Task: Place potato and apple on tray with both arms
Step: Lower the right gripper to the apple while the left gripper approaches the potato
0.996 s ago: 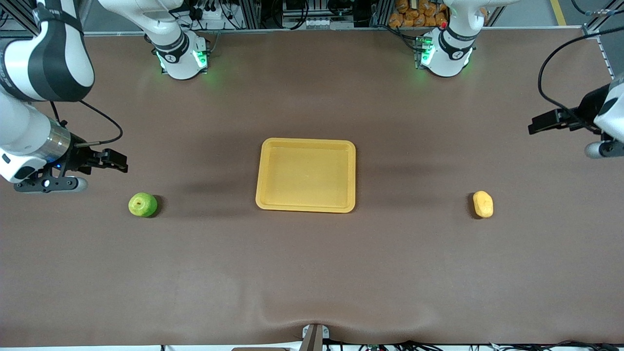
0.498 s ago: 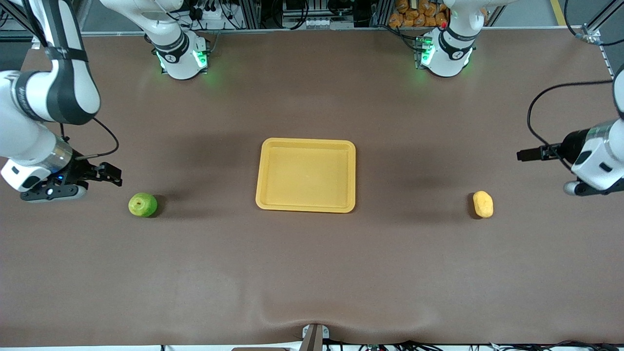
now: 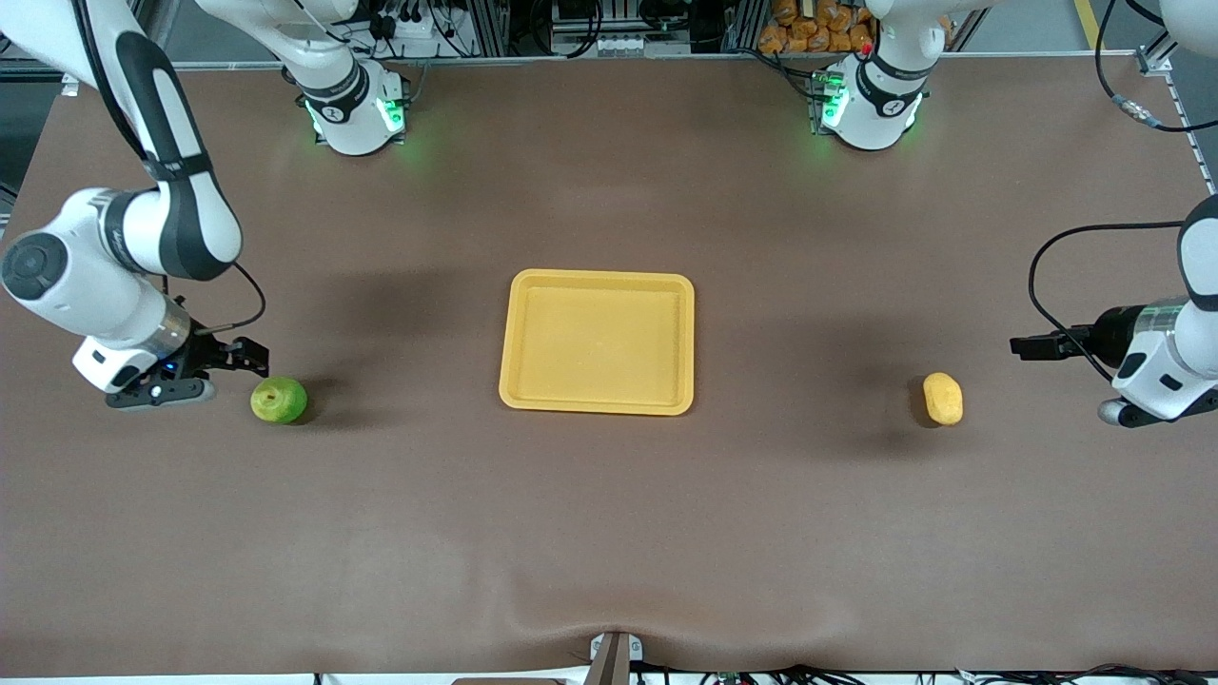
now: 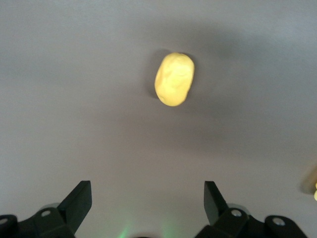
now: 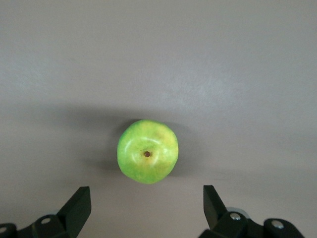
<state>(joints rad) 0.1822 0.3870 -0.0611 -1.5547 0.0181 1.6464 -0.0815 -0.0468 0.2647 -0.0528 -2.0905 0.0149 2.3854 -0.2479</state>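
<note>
Both arms have swung in toward their targets since a second ago: the right arm's wrist has dropped from beside the table edge to just beside the apple, and the left arm has come down and in toward the potato, while fruit and tray have not shifted.

The brown table (image 3: 609,533) carries the yellow-orange tray (image 3: 514,333) at its middle, bare, so nothing has been placed yet. The right gripper (image 3: 249,352) hovers beside the apple (image 3: 279,400) at the right arm's end of the table; its wrist view shows the apple (image 5: 147,151) stem dimple up, centred ahead of widely spread fingers. The left gripper (image 3: 1028,344) hangs near the potato (image 3: 943,398) at the left arm's end, not yet over it; in its wrist view the potato (image 4: 174,79) sits farther ahead of fingers that are likewise spread wide.

To do the reach well, each gripper should probably centre over its fruit before descending, the left closing across the potato's short axis, the right straddling the apple's widest girth so it does not roll.

Nothing lies between either fruit and the tray.
</note>
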